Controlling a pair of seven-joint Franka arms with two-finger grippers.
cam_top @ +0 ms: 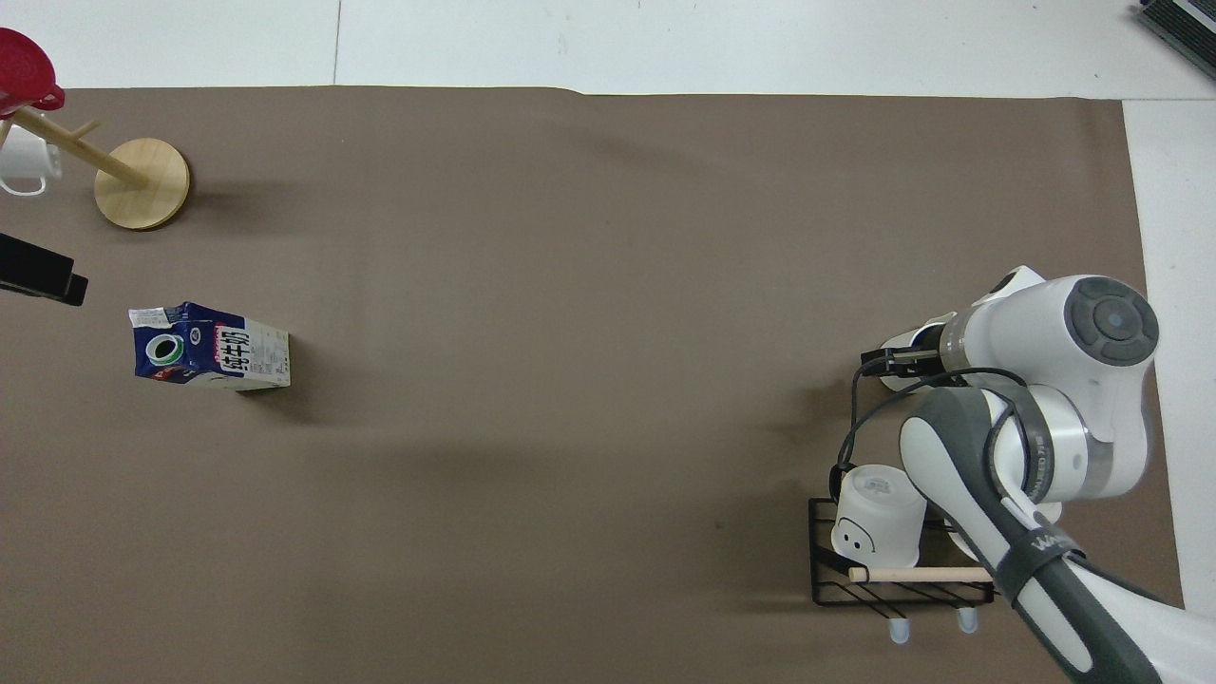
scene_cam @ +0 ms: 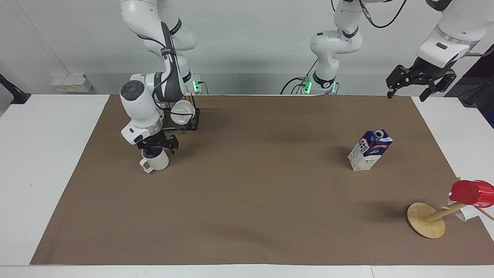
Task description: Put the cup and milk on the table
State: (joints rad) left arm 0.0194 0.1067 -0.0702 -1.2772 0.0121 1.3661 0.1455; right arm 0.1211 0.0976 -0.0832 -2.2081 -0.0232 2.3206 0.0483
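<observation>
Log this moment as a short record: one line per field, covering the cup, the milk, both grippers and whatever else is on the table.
cup: upright on the brown sheet, toward the right arm's end, handle pointing to the robots' right
milk: standing on the sheet, toward the left arm's end
right gripper: jaws open, right over the cup's rim
left gripper: open, raised past the table's edge, waiting
wire rack: holds white mugs, nearer the robots than the cup
wooden stand: carries a red cup

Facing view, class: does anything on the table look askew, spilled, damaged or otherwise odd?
Nothing is spilled or visibly damaged. The blue-and-white gable-top milk carton stands on the brown sheet, and the cream-white ceramic mug sits upright under the right gripper. The wooden mug stand only looks tilted.
</observation>
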